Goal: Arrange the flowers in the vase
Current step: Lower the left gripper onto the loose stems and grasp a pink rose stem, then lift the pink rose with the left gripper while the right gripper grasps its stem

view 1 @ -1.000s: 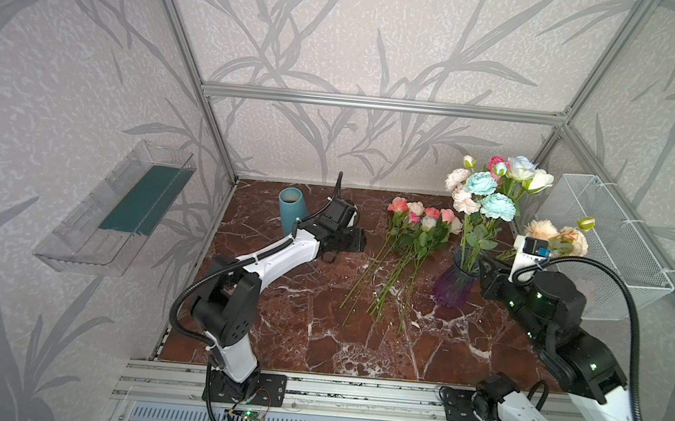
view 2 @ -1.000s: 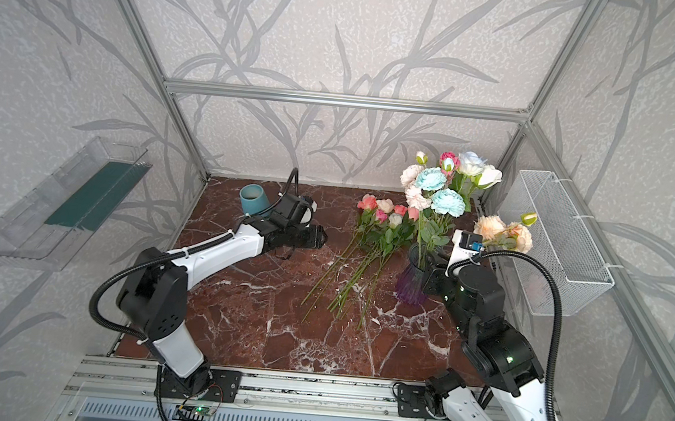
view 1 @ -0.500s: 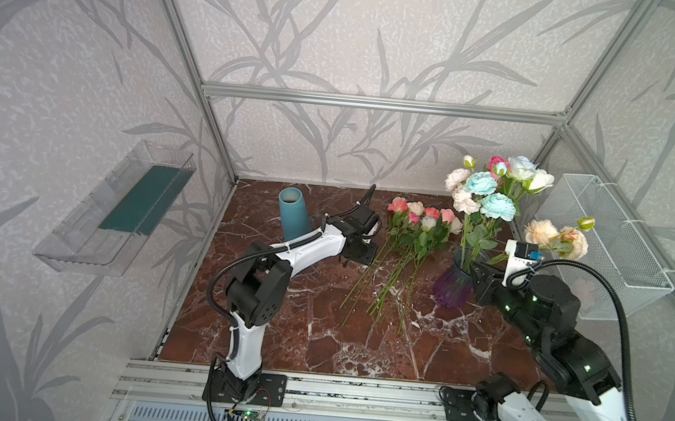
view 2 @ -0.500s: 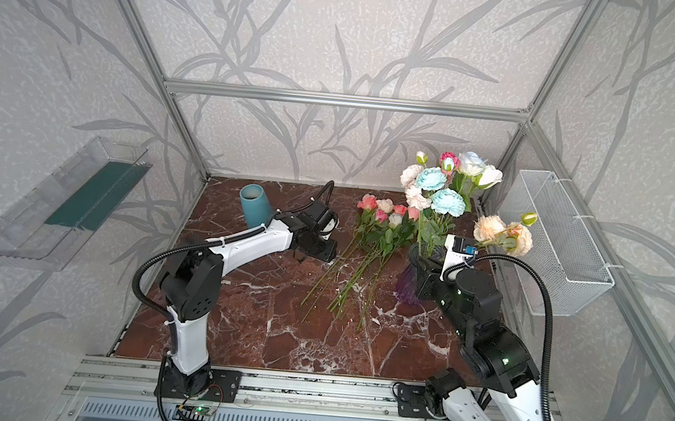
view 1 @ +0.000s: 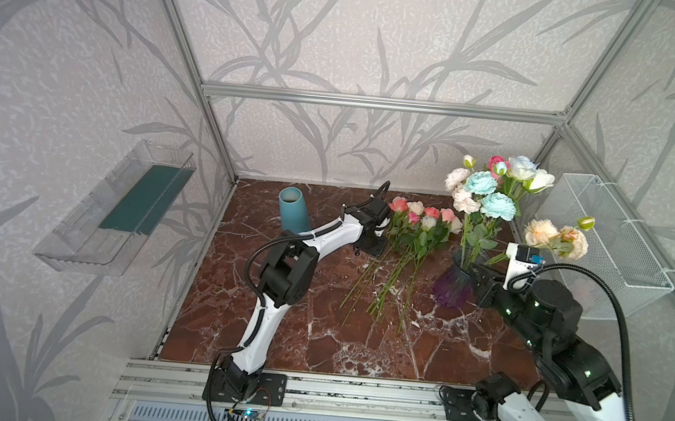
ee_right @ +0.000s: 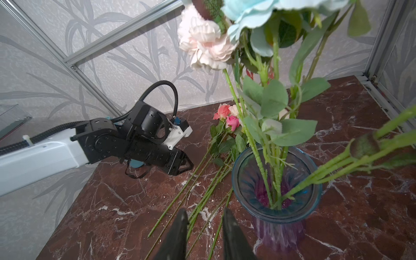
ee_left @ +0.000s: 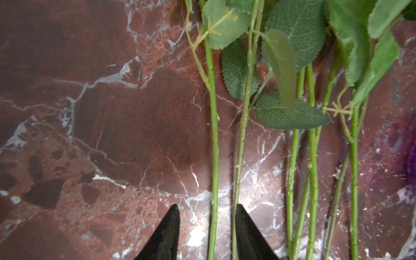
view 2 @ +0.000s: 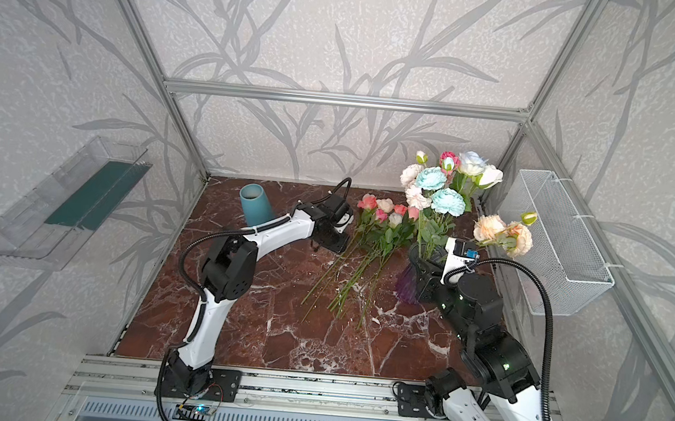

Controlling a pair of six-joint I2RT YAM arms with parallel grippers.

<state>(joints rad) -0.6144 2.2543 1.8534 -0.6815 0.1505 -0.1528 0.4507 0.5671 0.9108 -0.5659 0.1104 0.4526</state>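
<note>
Bare marble table [ee_left: 101, 135] lay open on one side of the left gripper [ee_left: 207, 206]. On its other side, loose flower stems [ee_left: 313, 157] crowded the surface, one running between its parted jaws. Just beside the right gripper [ee_right: 204, 212], the vase [ee_right: 281, 231] and its leaning stems [ee_right: 337, 166] blocked passage.

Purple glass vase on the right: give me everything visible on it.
The vase is ribbed clear glass, purple at the base, blue-tinted at the rim, with a round open mouth. It stands upright on the marble table, right side in both top views. Several flower stems stand in it; peach blooms lean out over the rim. The right tool is close beside it, apparently not touching.
</note>
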